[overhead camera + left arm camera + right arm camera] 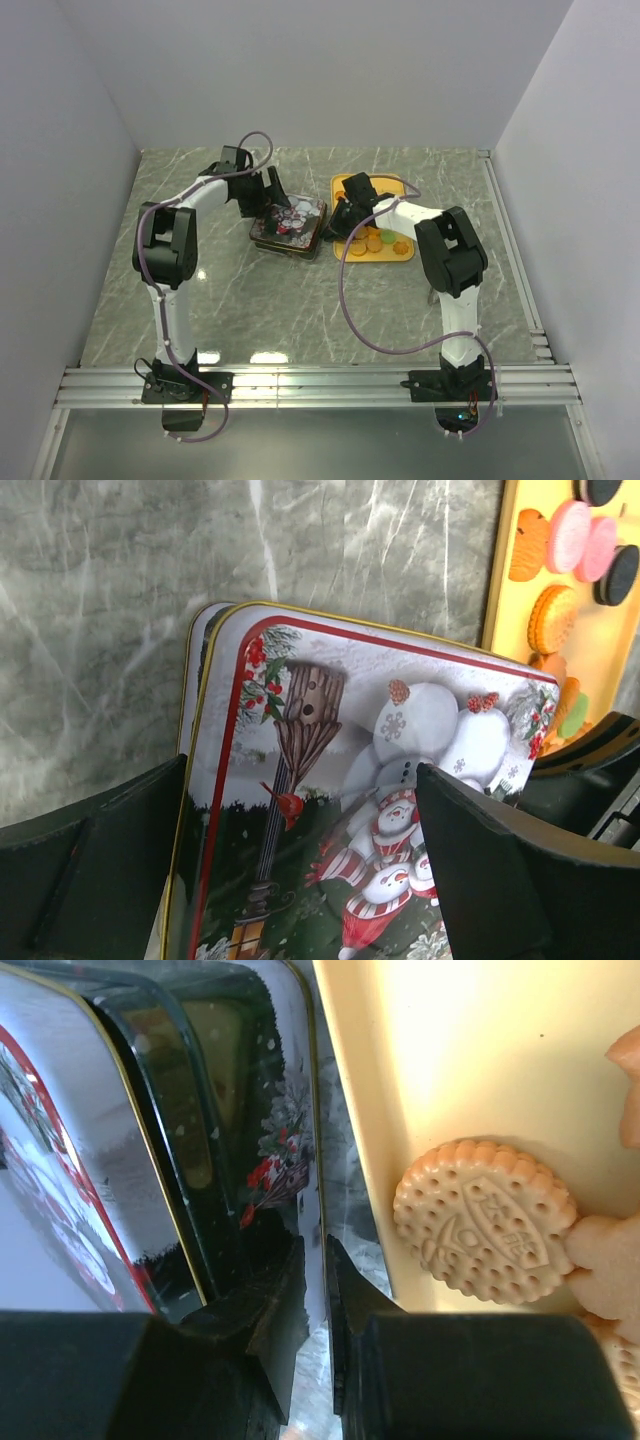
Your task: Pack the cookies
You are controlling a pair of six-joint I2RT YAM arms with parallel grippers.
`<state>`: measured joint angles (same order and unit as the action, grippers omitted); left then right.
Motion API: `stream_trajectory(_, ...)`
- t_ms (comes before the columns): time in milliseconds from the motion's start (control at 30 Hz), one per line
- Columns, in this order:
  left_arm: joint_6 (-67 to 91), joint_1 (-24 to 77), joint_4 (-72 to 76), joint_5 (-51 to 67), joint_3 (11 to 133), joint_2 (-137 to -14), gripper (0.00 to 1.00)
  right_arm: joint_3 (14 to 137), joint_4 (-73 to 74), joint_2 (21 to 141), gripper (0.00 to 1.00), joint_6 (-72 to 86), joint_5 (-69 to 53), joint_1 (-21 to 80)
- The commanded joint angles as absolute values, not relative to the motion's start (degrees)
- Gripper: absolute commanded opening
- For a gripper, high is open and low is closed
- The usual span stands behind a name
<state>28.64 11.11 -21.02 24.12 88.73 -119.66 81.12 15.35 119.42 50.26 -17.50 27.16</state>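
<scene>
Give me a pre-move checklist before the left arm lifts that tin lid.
1. Left tool open: ok, but one finger is at the lid's left edge and the other over its top.
2. Right tool pinching the rim of the tin to steady it: ok, as far as the right wrist view shows.
3. Lid free to lift: cannot tell; it sits offset on the tin.
4. Cookies clear of the tin: ok, they lie on the yellow tray beside it.
5. Room inside the tin: cannot tell; the lid covers it.
</scene>
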Motion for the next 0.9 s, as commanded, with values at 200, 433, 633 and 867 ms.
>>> stream_trajectory(200, 29.2, 17.4, -31.1, 20.1, 97.0, -120.8, 0.99, 84.2, 10.8, 121.0, 0.22, 52.6, -21.8, 27.8)
stream_trajectory(433, 32.1, 17.4, -29.6, 22.5, 96.6, -123.1, 0.99, 81.7, 4.7, 120.3, 0.22, 55.2, -24.6, 27.7)
stream_trajectory(633, 29.6, 19.6, -32.2, 16.1, 97.7, -123.0, 0.99, 81.1, 3.4, 119.5, 0.22, 55.7, -25.0, 27.5)
stream_trajectory(867, 30.0, 20.1, -29.5, 14.6, 94.0, -122.9, 0.99, 82.4, 4.5, 119.2, 0.22, 55.3, -24.5, 27.4)
